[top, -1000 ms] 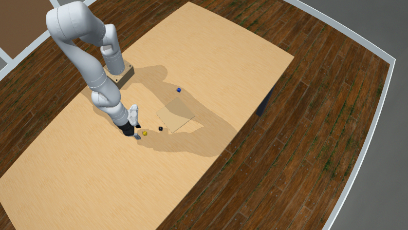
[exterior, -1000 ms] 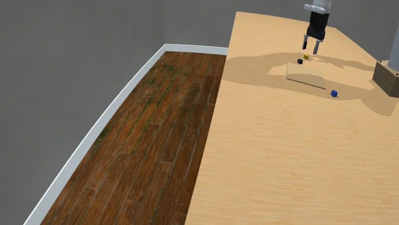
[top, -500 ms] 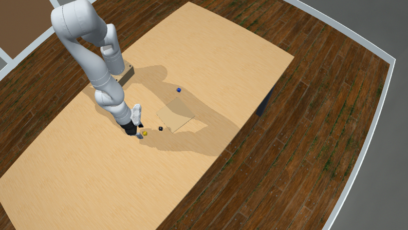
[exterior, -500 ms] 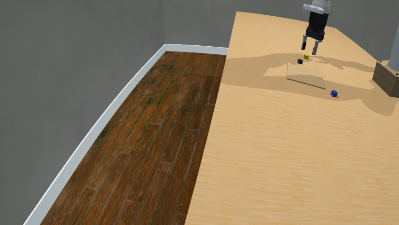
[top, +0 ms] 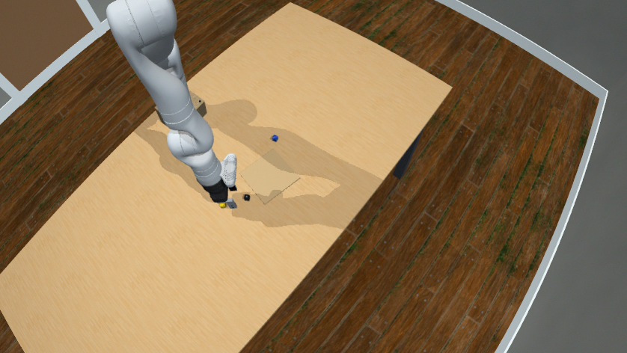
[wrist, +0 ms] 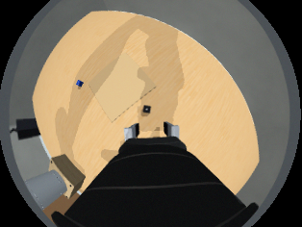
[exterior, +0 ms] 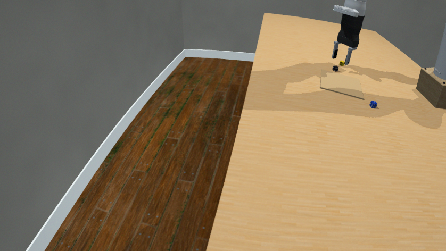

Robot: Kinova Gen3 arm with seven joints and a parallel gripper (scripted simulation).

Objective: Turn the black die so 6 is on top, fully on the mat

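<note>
The black die (top: 246, 197) is seen resting on the desk (top: 131, 271), just beside a corner of the mat (top: 268, 175) and not on it. Its white pips can be made out in the exterior view, but which number faces up cannot be told. It is judged to be a small, light, rigid cube with smooth, likely slippery faces; a hold across two opposite side faces, centred on the cube, is judged best, since a grip near an edge could let it squirt out or roll. A firm but modest squeeze should be enough, as nothing about it looks fragile.

The mat is seen lying flat as a thin tan square, and it is judged light enough to be dragged if brushed.

The yellow die (exterior: 341, 63) lies near the black die, on the side away from the mat. The gripper (exterior: 340, 58) is held above the yellow die, with the fingers (exterior: 334, 53) spread to their widest and nothing held between them. A sideways move toward the black die is judged necessary before any descent, and the yellow die should be left untouched.

The blue die (top: 274, 137) lies well apart from the black die, beyond the far corner of the mat.
</note>
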